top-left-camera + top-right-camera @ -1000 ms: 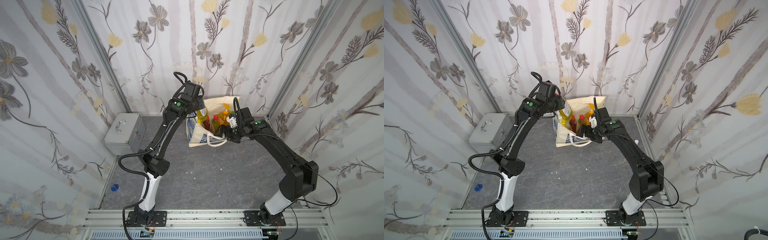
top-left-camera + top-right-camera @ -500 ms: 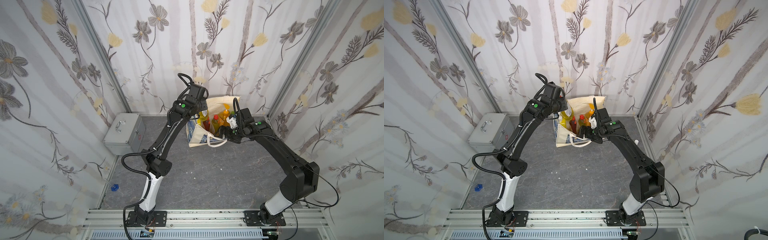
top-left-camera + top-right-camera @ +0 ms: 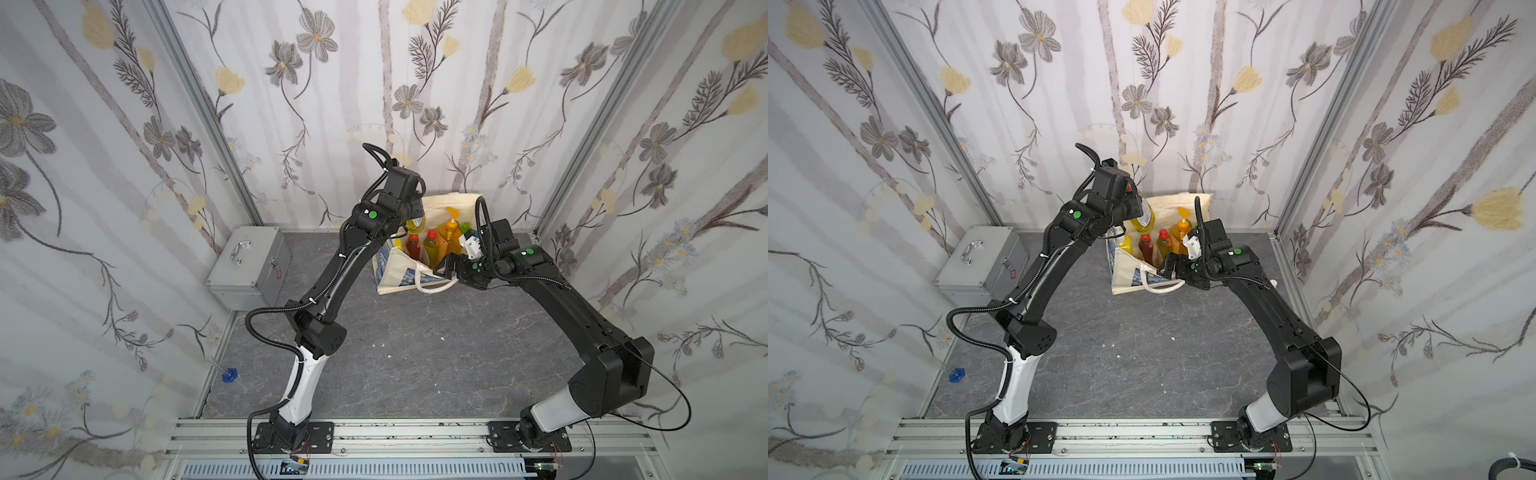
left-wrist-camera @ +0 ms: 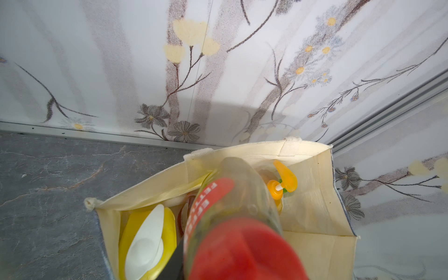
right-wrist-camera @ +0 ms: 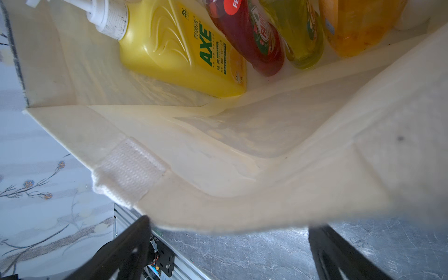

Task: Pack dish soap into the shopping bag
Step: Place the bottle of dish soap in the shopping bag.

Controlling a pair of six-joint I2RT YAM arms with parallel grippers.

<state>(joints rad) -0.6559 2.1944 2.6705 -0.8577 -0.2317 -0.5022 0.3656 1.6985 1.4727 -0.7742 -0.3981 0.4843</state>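
So the bag (image 3: 394, 275) stands upright at the back of the grey floor (image 3: 415, 353), close to the rear wall. Its mouth is wide open and one handle (image 3: 432, 286) is flopped down over the near side. Inside there's a row of bottles standing up: the yellow pump bottle (image 5: 179, 48) at the end nearest the silver case (image 3: 249, 266), then the dark red bottle (image 5: 254, 41), a yellow-green bottle (image 5: 300, 36) and the orange pump bottle (image 5: 358, 26). A green cap (image 3: 465, 227) pokes out right behind the orange one, but the rest of that bottle is mostly hidden, so not much to say about it. The left gripper (image 3: 1134, 208) hangs over the bag's mouth on the case side, clamped on the held bottle (image 4: 230, 218), another yellow-green one with a red cap. That one is tilted, cap end up by the wrist and base pointing down and away toward the bag's far wall. It's up in the air above the row, not down among the others. The right gripper (image 3: 449, 266) is low at the bag's near rim, on the side away from the case. Its fingers (image 5: 126, 247) are spread wide apart with nothing between them, and the cloth edge sags right at their tips. I honestly can't tell if they're touching the cloth. The case sits off on the left arm's side, well apart from the bag.
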